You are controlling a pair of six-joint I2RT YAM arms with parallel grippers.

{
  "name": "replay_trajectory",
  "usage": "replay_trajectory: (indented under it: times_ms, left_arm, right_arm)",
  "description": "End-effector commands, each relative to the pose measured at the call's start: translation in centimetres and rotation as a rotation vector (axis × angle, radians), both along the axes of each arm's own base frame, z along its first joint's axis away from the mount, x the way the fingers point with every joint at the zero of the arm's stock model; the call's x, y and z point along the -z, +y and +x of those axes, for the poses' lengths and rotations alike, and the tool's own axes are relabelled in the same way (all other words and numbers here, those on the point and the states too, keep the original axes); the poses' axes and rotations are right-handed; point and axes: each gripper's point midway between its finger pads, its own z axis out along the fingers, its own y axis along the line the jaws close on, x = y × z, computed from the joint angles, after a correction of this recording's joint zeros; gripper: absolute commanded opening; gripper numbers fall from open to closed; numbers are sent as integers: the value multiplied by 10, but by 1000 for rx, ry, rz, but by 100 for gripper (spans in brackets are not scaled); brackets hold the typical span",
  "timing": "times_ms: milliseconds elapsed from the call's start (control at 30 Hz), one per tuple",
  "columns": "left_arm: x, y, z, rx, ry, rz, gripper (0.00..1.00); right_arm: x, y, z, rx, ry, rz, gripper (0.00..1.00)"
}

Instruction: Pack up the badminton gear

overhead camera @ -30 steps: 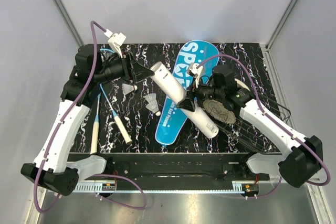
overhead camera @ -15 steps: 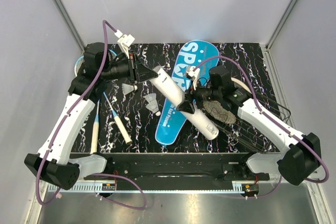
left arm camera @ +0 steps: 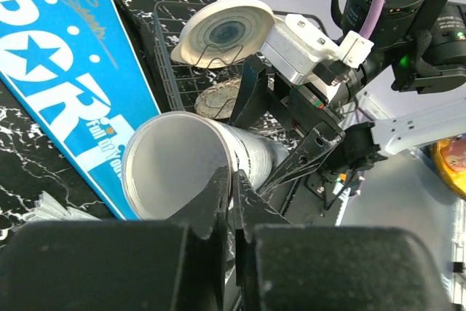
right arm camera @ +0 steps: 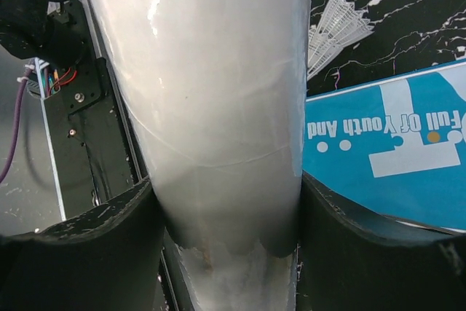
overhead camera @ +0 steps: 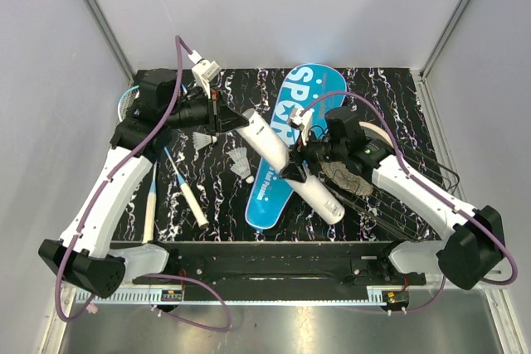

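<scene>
The long white tube (overhead camera: 278, 155) lies slanted above the blue "SPORT" cover (overhead camera: 303, 93). My right gripper (overhead camera: 294, 167) is shut round its middle, and the tube (right arm camera: 218, 107) fills the gap between the fingers (right arm camera: 87, 245). My left gripper (left arm camera: 234, 180) is shut on the rim of the tube's open end (left arm camera: 175, 162), one finger inside and one outside. Two white shuttlecocks (overhead camera: 202, 139) (overhead camera: 241, 157) lie on the table left of the tube. Two rackets with white handles (overhead camera: 152, 205) (overhead camera: 192, 201) lie under the left arm.
A black wire basket (overhead camera: 398, 205) at the right holds round woven discs (overhead camera: 348, 176), which also show as a basket (left arm camera: 164, 49) and disc (left arm camera: 226, 30) in the left wrist view. The table is black marbled, with grey walls on three sides.
My left gripper has moved right to the tube's open end and closed on its rim. The right gripper has kept its hold on the tube, shifting slightly.
</scene>
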Motion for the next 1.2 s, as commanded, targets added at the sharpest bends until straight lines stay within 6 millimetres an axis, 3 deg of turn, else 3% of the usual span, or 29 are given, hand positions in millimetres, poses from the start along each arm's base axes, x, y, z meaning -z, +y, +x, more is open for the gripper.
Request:
replay_trajectory:
  times_ms: [0, 167, 333, 367, 400, 567, 767, 1000, 1067, 1100, 1167]
  left_arm:
    - [26, -7, -15, 44, 17, 93, 0]
    - [33, -7, -15, 6, -49, 122, 0]
    - [55, -4, -19, -29, -5, 119, 0]
    - [56, -5, -17, -38, -13, 109, 0]
    - [70, -4, -18, -56, 27, 113, 0]
    - [81, -4, -24, -73, 52, 86, 0]
    - [76, -1, -27, -90, 40, 73, 0]
    - [63, 3, -29, -104, 16, 64, 0]
    - [60, 3, -30, -107, 18, 60, 0]
    - [59, 6, -28, -129, 17, 60, 0]
    - [56, 13, -25, -188, 28, 57, 0]
  right_arm:
    - [-22, 12, 30, 72, -116, 72, 37]
    - [-1, 11, 49, 136, -125, 39, 54]
    - [24, 11, 66, 200, -125, -1, 67]
    - [25, 12, 66, 196, -125, 1, 76]
    - [26, 15, 64, 183, -118, -3, 80]
    - [6, 41, 54, 138, -165, 5, 95]
    - [-5, 64, 57, 143, -197, -8, 93]
    - [9, 70, 57, 167, -232, -82, 70]
    - [15, 66, 56, 175, -250, -103, 61]
    - [10, 63, 56, 182, -276, -91, 58]
    - [22, 52, 58, 215, -309, -127, 47]
